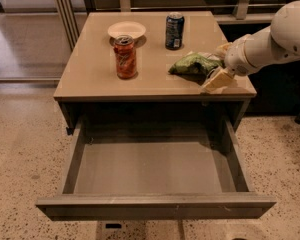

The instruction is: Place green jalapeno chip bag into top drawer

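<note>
"Speckled stone floor (20, 149) all round. What stands on it?"

"A square tan table (90, 76). Under its top, the wide grey-brown top drawer (155, 207) is pulled right out toward the camera, smooth grey inside."

"And on the tabletop, from the left?"

"A small round pale plate (126, 30) at the back. Just in front of it stands an upright orange-red can (125, 57). Right of the plate, an upright dark blue can (174, 31)."

"Where is the bag?"

"The crinkled green jalapeno chip bag (192, 64) lies flat on the table near the right front corner, not in the drawer."

"And your hand?"

"My cream two-finger gripper (212, 68) reaches in from the right on my white arm (270, 39), low at the bag's right end. The fingers are spread, one behind that end, one in front. Whether they touch the foil, I cannot tell."
</note>
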Controlling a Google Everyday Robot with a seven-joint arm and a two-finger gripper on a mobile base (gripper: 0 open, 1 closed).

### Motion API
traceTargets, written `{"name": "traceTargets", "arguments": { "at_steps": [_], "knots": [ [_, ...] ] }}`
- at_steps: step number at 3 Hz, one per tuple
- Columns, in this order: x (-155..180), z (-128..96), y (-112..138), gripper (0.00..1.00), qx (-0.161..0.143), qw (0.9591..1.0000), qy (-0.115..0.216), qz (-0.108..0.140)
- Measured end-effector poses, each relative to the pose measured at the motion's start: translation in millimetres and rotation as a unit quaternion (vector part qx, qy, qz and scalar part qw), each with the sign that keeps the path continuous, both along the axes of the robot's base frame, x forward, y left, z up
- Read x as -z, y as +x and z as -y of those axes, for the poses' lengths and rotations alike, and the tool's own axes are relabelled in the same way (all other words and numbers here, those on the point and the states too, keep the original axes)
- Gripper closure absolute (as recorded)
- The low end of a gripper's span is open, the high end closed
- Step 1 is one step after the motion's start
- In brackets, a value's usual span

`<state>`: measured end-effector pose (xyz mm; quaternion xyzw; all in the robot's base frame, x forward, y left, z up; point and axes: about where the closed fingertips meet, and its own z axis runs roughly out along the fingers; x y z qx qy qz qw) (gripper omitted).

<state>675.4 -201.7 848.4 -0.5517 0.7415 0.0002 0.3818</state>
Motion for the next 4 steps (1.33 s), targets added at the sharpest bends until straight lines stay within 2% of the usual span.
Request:
{"name": "traceTargets", "arguments": {
  "at_steps": [3,4],
  "knots": [
    [2.0,-0.5,0.8,0.98,-0.001,1.0000,0.000,-0.001],
    [1.8,-4.6,-5.9,1.00,-0.024,0.9997,0.003,0.001]
  ]
}}
